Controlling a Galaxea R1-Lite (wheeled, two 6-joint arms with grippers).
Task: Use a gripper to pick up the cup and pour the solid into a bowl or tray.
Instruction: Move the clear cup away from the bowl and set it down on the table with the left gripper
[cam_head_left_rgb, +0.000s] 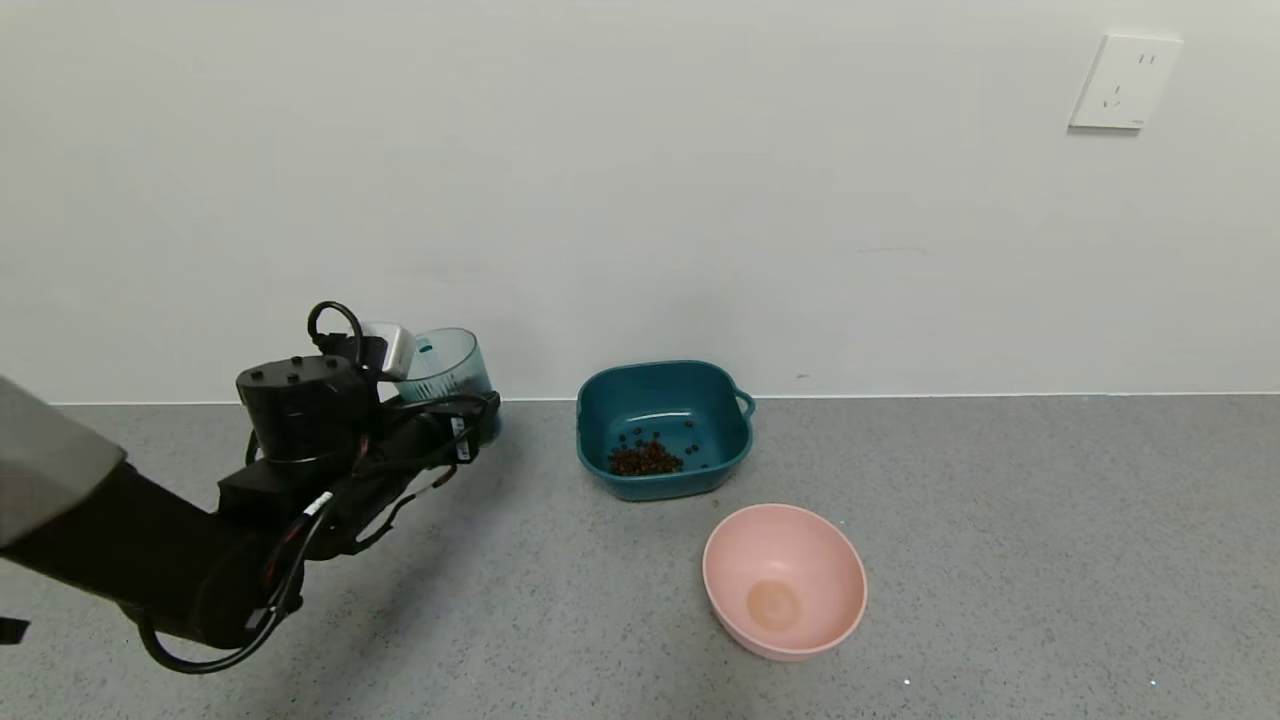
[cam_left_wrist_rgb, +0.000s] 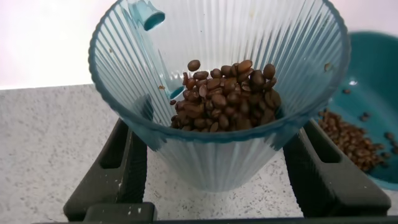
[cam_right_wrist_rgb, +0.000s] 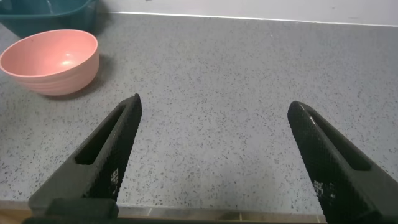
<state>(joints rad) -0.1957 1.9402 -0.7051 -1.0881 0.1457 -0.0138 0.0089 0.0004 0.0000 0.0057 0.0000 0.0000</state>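
My left gripper (cam_head_left_rgb: 476, 412) is shut on the ribbed blue-grey cup (cam_head_left_rgb: 446, 364) and holds it left of the teal basin (cam_head_left_rgb: 600, 398), near the wall. In the left wrist view the cup (cam_left_wrist_rgb: 217, 158) sits between my two black fingers (cam_left_wrist_rgb: 127, 158), with dark brown beans (cam_left_wrist_rgb: 224, 93) piled inside it. More beans (cam_head_left_rgb: 645, 458) lie in the teal basin, which also shows in the left wrist view (cam_left_wrist_rgb: 379, 68). My right gripper (cam_right_wrist_rgb: 214, 102) is open and empty over bare table, out of the head view.
A round pink bowl (cam_head_left_rgb: 785, 580) stands empty in front of the basin; it also shows in the right wrist view (cam_right_wrist_rgb: 50, 59). The white wall runs close behind the cup and basin. A wall outlet (cam_head_left_rgb: 1125, 82) is at the upper right.
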